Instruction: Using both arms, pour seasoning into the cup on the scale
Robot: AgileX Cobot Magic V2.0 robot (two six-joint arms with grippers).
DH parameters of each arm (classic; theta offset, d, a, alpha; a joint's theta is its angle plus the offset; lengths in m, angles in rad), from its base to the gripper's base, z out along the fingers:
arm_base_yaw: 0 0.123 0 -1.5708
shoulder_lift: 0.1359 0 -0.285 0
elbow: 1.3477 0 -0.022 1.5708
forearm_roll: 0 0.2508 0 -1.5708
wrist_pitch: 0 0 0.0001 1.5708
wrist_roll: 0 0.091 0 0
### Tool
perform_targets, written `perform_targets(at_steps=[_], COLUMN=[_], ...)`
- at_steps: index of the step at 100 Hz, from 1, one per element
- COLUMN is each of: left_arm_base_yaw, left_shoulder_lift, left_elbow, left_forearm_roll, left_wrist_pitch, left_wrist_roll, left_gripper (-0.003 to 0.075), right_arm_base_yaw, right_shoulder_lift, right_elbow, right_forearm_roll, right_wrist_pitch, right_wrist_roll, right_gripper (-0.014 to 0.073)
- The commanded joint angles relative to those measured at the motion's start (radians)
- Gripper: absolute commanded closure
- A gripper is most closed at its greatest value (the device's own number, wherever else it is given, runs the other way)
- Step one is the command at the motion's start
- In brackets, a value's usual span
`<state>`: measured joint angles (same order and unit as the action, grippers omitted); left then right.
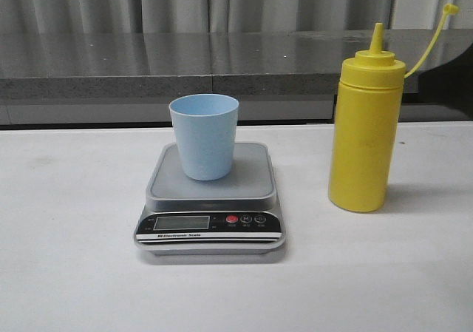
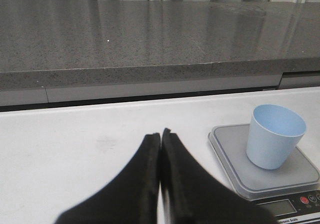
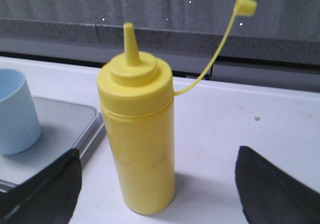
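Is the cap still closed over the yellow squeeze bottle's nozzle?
No: the tall yellow plastic squeeze bottle has a bare nozzle, and its small yellow cap hangs off to the side on its strap.

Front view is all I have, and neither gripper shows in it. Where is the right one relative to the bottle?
Observer: The right gripper is open, and the yellow bottle stands upright ahead of its fingers, not gripped.
Operator: And the left one?
Observer: The left gripper is shut and holds nothing. It is over bare table, with the cup on the scale off to one side.
Operator: Is the nozzle capped?
Observer: No. The cap hangs off on its strap.
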<state>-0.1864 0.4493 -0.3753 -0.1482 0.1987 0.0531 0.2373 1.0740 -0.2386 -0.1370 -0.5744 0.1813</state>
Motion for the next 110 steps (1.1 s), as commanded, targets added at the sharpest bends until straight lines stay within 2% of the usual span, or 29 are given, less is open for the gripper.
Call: perform_targets(at_steps=[1,11,44,58,78,90,110], left_arm_base_yaw=[0.004,0.004,0.004,0.004,0.004,0.004,0.004], left_shoulder_lift=[0.006,0.006,0.006,0.006,0.006,0.006,0.006], left_elbow=[-0.031,-0.031,-0.031,-0.031,-0.031,-0.031,-0.031], left_forearm_roll=[-0.006,-0.006,-0.006,-0.006,-0.006,-0.006,-0.006], left_wrist_pitch=[-0.084,-0.084,-0.084,-0.084,-0.084,-0.084,-0.084], left_wrist_roll=[-0.008,-0.008,-0.008,-0.008,-0.008,-0.008,-0.008], left_gripper=[0.0740,0.0740,0.0740,0.0740,0.0740,0.0740,0.0740], right_arm_base_yaw=[0.000,0.000,0.000,0.000,0.000,0.000,0.000], right_shoulder_lift=[-0.119,-0.232,-0.505,-0.567,-0.647,-0.669,-0.670], right_elbow=[-0.021,-0.038,-0.165,-0.190,-0.193,-0.193,-0.193], right_forearm_roll=[0.022,0.041,0.042,0.041,0.041,0.040,0.040], right_wrist_pitch=[0.030,0.162,0.786,0.908,0.922,0.922,0.922], right_wrist_roll=[0.011,0.018,0.018,0.018,0.018,0.018,0.018], right_gripper=[-0.0020,-0.0020,-0.0020,-0.0020,-0.0004,0.0124,0.0550])
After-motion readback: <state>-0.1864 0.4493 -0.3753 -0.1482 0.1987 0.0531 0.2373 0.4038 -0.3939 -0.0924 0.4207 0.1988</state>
